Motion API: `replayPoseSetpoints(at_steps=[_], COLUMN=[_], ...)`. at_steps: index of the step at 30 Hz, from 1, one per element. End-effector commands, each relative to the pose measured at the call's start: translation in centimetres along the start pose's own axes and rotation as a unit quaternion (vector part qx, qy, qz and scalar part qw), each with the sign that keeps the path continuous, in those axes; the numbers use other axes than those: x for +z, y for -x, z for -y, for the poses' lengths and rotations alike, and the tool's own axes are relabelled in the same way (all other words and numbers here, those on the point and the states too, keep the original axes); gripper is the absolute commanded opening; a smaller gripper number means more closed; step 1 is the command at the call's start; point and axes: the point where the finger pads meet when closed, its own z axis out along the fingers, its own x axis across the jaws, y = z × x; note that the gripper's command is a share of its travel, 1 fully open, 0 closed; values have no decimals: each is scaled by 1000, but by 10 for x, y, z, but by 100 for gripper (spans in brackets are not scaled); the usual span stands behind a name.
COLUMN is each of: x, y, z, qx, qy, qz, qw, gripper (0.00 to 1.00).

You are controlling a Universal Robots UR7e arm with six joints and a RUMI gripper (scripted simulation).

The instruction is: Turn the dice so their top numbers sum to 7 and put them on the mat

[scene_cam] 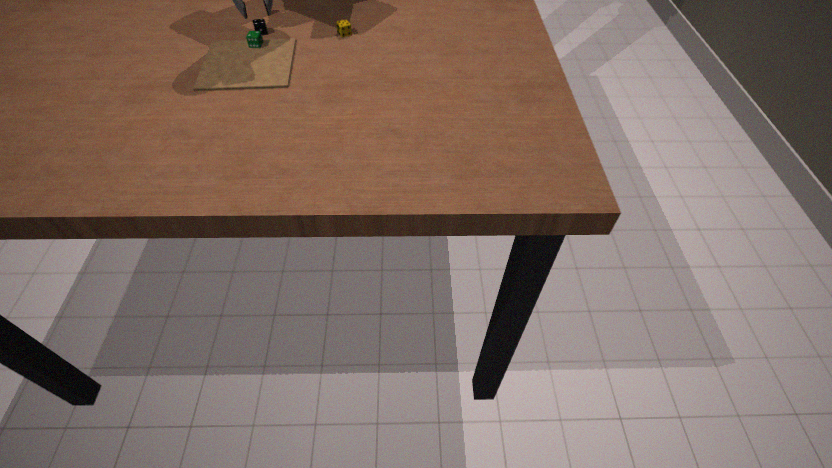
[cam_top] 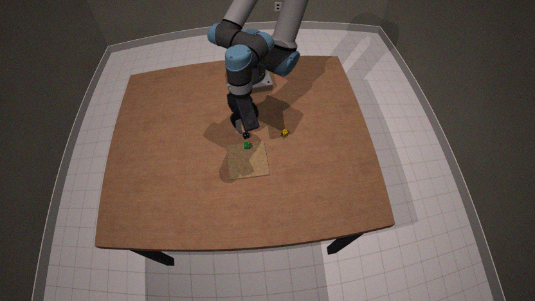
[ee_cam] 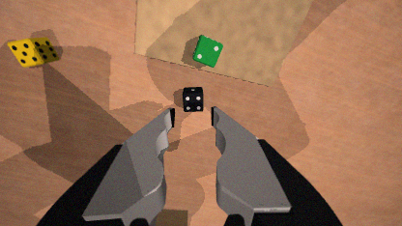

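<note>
Exterior: end effector [scene_cam: 254, 6] mostly cropped.

We are counting three dice on one table [cam_top: 157, 194]: one black die [ee_cam: 192, 98], one green die [ee_cam: 208, 50] and one yellow die [ee_cam: 34, 51]. We are also counting one mat [cam_top: 258, 166], one robot arm [cam_top: 239, 62] and one gripper [ee_cam: 191, 118] with two fingers.
</note>
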Motion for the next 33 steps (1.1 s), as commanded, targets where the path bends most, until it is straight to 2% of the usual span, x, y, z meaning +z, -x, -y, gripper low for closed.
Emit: replayPoseSetpoints(at_steps=[1, 33], x=[0, 6], y=[0, 0], z=[0, 0], qx=[0, 0], qy=[0, 0], qz=[0, 0], qw=[1000, 1000], gripper=[21, 21])
